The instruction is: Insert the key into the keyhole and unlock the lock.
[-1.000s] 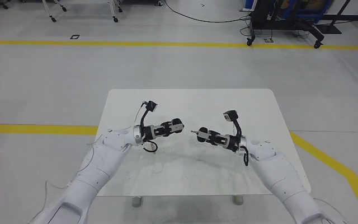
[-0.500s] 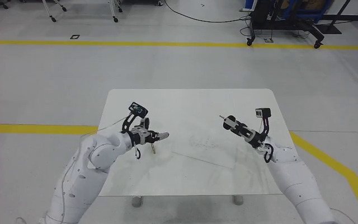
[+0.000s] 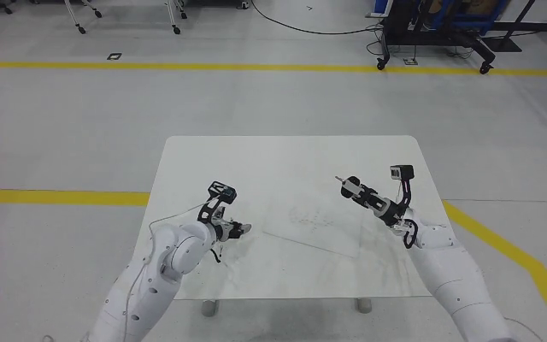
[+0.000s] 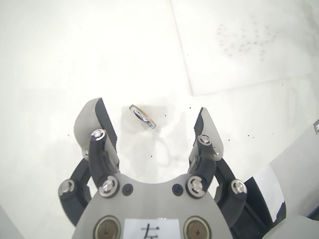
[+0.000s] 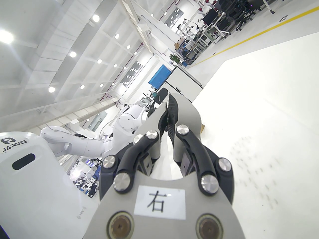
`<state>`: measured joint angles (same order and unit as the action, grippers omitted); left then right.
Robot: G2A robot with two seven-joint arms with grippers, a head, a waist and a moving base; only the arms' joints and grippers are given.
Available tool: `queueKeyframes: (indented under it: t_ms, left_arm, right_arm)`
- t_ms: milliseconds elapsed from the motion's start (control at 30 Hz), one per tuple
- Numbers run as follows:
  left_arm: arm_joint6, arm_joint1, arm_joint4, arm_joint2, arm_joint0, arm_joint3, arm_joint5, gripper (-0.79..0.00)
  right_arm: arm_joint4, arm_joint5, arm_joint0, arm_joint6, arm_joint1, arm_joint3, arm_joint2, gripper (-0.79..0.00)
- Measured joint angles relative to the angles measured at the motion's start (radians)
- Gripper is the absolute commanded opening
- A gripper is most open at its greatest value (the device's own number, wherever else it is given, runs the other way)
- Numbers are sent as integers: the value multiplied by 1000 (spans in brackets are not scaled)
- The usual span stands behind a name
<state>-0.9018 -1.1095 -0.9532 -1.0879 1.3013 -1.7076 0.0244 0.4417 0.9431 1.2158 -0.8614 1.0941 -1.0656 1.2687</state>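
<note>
We read the left pincer (image 4: pixel 150 105) as spread wide because it is framing the lock (image 4: pixel 142 117) and not gripping it. Its two ribbed pads stand well apart and nothing is between them but that small piece, which touches neither pad. Only the lock's brass-edged end with a silvery insert shows clearly. The rest is washed out against the white table (image 3: pixel 291 154), so we cannot tell how its body or shackle lies, though it seems to rest on the tabletop just ahead of the palm. On the top view this pincer sits to the left of the table's middle, well in from the front edge.

The right pincer (image 3: pixel 344 184) is at about 2 o'clock from the middle, raised off the surface and pointing toward 10 o'clock. Its fingers are pressed together, and a thin sliver that we take for the key (image 3: pixel 338 179) juts from their tips. We judge that it is held aloft there to keep the key clear while the other arm deals with the lock.

So key and lock are well apart, the lock at roughly 8 o'clock from the key's tip. A thin white sheet (image 4: pixel 236 26) with dark smudges lies on the table between them. The key is nowhere near the keyhole, which we cannot make out with certainty.
</note>
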Motion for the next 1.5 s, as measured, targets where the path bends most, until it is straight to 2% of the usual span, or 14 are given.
queueKeyframes:
  t_ms: [100,233,600,733,800,833,1300,1400,1500]
  left_arm:
    - [-3,-3,5,10,-1,5,-11,-317]
    - [-12,-5,-4,13,1,2,-33,-388]
    - [-6,-8,-41,13,-9,13,-61,-428]
    - [-22,-12,-37,20,-19,27,-72,-483]
    - [-31,-14,-39,23,-23,32,-80,-665]
    - [-34,-14,-39,24,-24,34,-81,-785]
    - [-66,-16,-33,24,-27,19,-37,-785]
    - [-1,-17,1,17,-25,27,6,-785]
    - [136,-22,79,-6,-25,58,66,-785]
  right_arm:
    - [0,0,0,0,0,0,0,-785]
    - [0,0,0,0,0,0,0,-785]
    - [0,0,0,0,0,0,0,-785]
    - [0,0,0,0,0,0,0,-785]
    - [0,0,0,0,0,0,0,-785]
    - [0,0,0,0,0,0,0,-785]
    - [0,0,0,0,0,0,0,-785]
    - [0,0,0,0,0,0,0,-785]
    - [0,0,0,0,0,0,0,-785]
